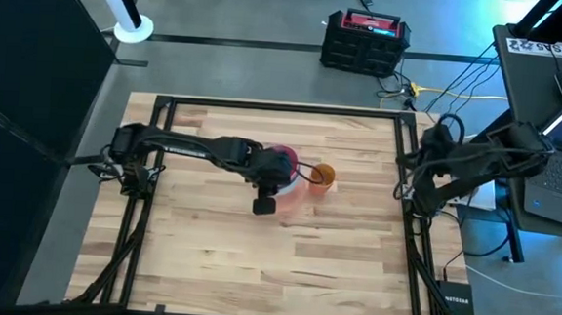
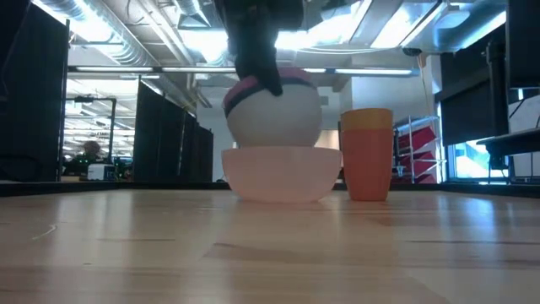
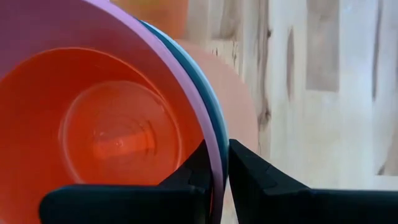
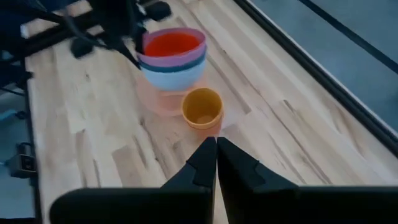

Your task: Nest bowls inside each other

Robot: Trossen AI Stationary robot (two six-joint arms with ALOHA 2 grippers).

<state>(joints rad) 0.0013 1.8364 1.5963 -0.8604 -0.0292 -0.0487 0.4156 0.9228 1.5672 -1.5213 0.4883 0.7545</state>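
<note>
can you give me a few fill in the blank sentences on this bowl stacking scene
1. The left pincer is shut on the rim of the ____ bowl.
2. The innermost bowl of the held stack is ____.
3. The orange cup stands on the table, beside the large translucent ____ bowl.
4. The right pincer is ____.

Missing words: pink; red; pale pink; shut

Glossy smooth plastic bowls [image 4: 172, 57] and matt orange cup [image 4: 202, 108] on pale wood-plank table [image 4: 93, 124].
</note>
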